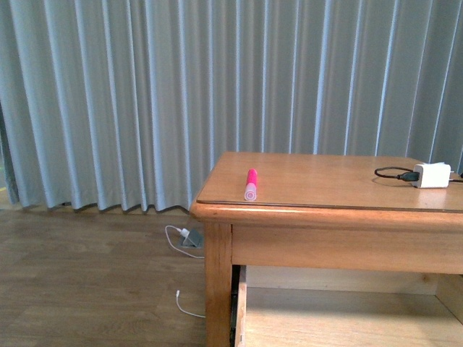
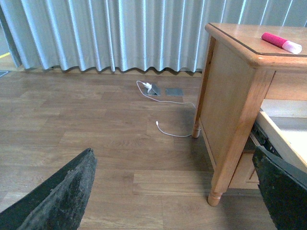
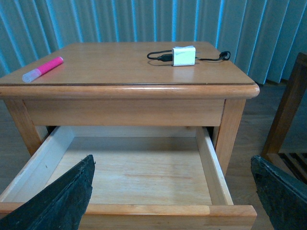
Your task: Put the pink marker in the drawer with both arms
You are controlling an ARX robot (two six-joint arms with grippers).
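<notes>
The pink marker lies on the wooden table near its front left corner, paler cap toward me. It also shows in the left wrist view and the right wrist view. The drawer under the tabletop stands pulled open, its plywood inside empty; its side shows in the front view. My left gripper is open and empty, low over the floor left of the table. My right gripper is open and empty, in front of the open drawer. Neither arm shows in the front view.
A white charger block with a black cable lies at the table's far right. A white cable and plug lie on the wood floor by a floor socket. Pale pleated curtains hang behind. A wooden frame stands right of the table.
</notes>
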